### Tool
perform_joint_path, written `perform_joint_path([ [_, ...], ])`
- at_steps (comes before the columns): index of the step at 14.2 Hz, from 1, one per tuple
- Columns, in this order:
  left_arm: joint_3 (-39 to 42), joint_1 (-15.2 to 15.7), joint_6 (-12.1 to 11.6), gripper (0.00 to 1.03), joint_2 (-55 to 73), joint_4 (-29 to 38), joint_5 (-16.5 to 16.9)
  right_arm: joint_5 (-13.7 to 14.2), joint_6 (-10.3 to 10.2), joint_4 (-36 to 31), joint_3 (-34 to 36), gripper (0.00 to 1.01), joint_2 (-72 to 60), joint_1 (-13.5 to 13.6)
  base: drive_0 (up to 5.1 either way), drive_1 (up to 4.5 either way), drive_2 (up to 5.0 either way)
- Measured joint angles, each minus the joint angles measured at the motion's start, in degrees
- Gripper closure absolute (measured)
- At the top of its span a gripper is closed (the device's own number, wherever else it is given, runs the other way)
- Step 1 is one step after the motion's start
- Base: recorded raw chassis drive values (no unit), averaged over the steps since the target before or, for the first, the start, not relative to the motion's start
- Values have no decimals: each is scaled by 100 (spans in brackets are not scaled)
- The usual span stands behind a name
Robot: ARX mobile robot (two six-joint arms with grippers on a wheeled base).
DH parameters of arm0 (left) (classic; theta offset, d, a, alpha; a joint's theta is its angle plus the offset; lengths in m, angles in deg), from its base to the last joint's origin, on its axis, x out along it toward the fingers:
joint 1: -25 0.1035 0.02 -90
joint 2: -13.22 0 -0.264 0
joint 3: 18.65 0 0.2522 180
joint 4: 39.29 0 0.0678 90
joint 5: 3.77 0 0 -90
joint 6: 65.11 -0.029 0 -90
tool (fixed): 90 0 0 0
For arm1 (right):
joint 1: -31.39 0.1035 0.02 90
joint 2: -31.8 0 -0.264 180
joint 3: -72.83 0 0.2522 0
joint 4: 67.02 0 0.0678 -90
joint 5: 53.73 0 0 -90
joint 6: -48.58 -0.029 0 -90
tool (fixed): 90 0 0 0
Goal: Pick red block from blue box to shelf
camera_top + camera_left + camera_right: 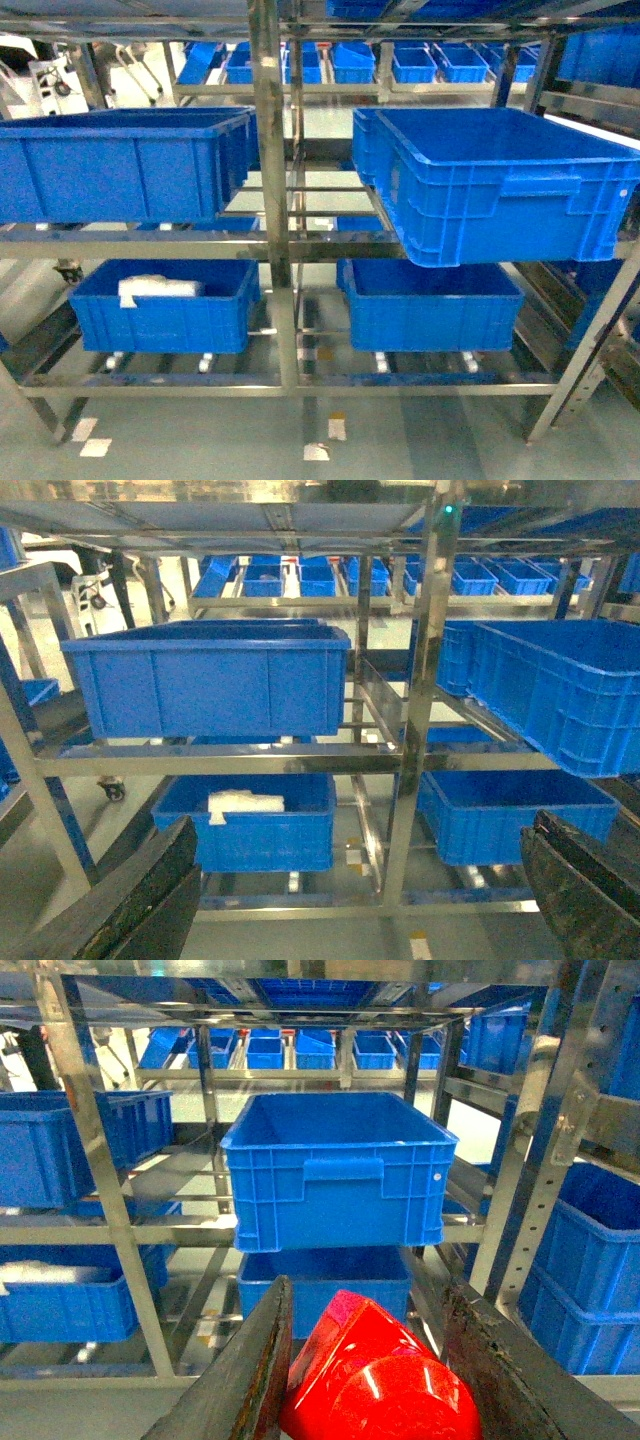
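Carry step, by the look of it; red block (385, 1380) pinched between the fingers of the right gripper (370, 1360), in front of the shelf (270, 150) and below its blue crate (335, 1165); left gripper (360, 900) spread, empty; blue box in view; next move likely calls for lifting the block to crate level and reaching inward over a tier.
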Motion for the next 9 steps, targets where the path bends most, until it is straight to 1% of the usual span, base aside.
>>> perform_joint_path([
  [7, 0, 4, 0, 5, 0, 2, 0, 0, 0, -2, 0, 62, 0, 0, 14, 417, -389],
  [9, 0, 4, 0, 5, 0, 0, -20, -2, 0, -15, 0, 62, 0, 0, 313, 186, -491],
])
